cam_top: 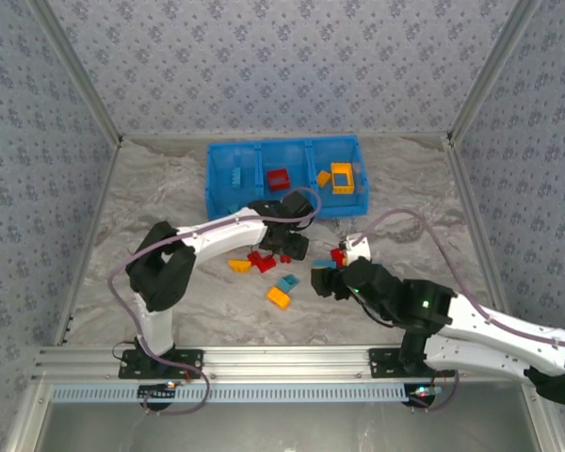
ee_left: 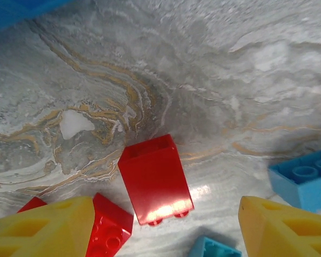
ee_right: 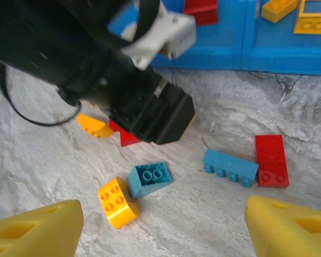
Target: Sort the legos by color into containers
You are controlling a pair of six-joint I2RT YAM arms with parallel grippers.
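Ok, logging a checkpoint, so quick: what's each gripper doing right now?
Left gripper: open, holding nothing, fingers either side of a red brick.
Right gripper: open, holding nothing.

Centre crowded, flanks open
The left gripper (cam_top: 290, 250) is hanging before the bin (cam_top: 282, 142), blocking its near wall; bricks (cam_top: 279, 298) are cluttering the middle, while the table (cam_top: 122, 207) is seemingly lying bare at both sides.
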